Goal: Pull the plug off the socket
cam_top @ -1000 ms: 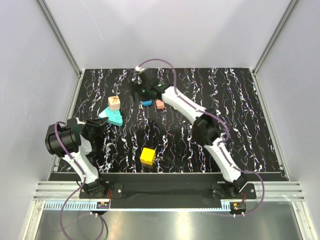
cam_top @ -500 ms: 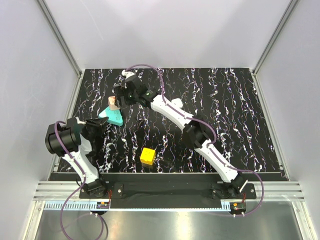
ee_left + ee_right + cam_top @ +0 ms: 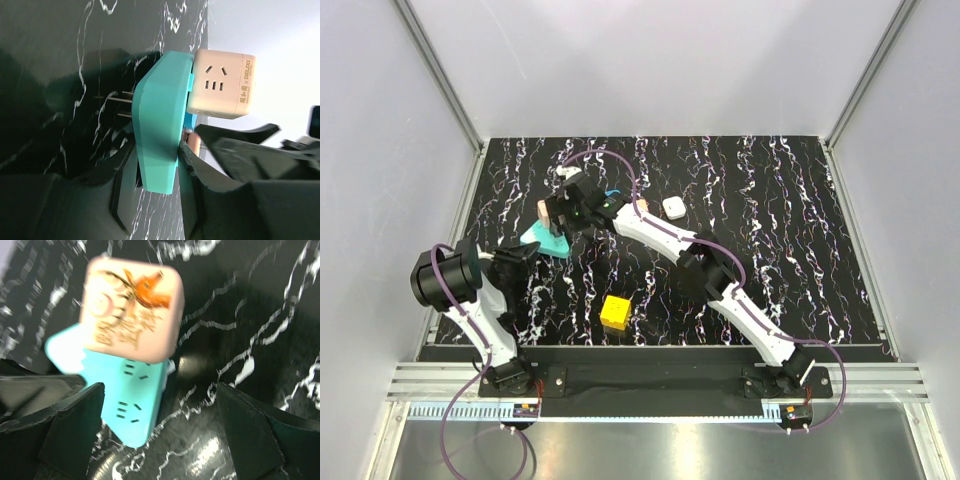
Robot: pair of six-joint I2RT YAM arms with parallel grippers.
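The teal socket [image 3: 554, 241] lies at the left of the black marbled mat, with the tan plug [image 3: 546, 211] standing on its far end. In the left wrist view the socket [image 3: 157, 120] is clamped flat between my left gripper's [image 3: 155, 172] fingers, and the plug [image 3: 222, 82] sticks out of its face; metal prongs show on the other side. My left gripper [image 3: 528, 248] reaches it from the near left. My right gripper [image 3: 562, 208] hovers right beside the plug, open. In the blurred right wrist view the plug [image 3: 132, 310] and socket [image 3: 130, 400] sit ahead of my right gripper [image 3: 160, 425], untouched.
A yellow cube [image 3: 615, 312] sits near the front middle. A white rounded block [image 3: 673, 207] lies behind the right arm, and a small blue block [image 3: 613, 193] peeks out beside it. Grey walls close in the mat on three sides.
The right arm has swung left from the small blocks to the plug, uncovering the white block. The left gripper has kept its hold on the socket.
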